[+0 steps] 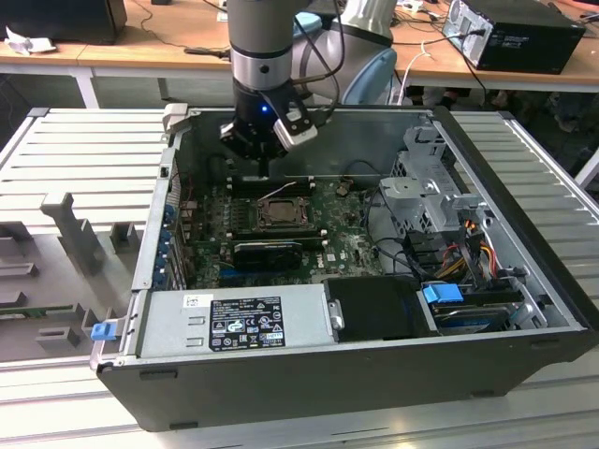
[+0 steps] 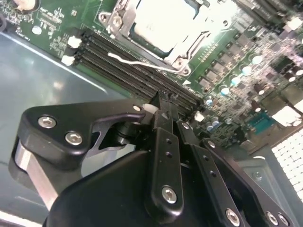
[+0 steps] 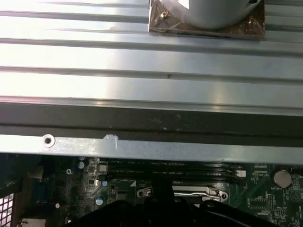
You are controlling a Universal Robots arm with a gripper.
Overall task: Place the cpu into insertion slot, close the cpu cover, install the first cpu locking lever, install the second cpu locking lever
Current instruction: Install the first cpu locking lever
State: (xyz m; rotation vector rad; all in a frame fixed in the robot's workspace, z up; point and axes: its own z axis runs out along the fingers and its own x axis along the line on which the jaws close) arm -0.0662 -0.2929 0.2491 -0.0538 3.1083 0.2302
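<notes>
Hovering claw [image 1: 265, 170] beside cpu [image 1: 279, 212], fingers together

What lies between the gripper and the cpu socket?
In the second wrist view, long black memory slots and a thin silver lever lie between the gripper and the insertion slot.

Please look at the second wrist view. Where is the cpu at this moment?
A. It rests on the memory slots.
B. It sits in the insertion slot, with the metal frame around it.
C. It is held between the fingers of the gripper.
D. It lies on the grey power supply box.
B: the cpu sits in the insertion slot, framed by the cpu cover; the gripper is above the memory slots.
</notes>
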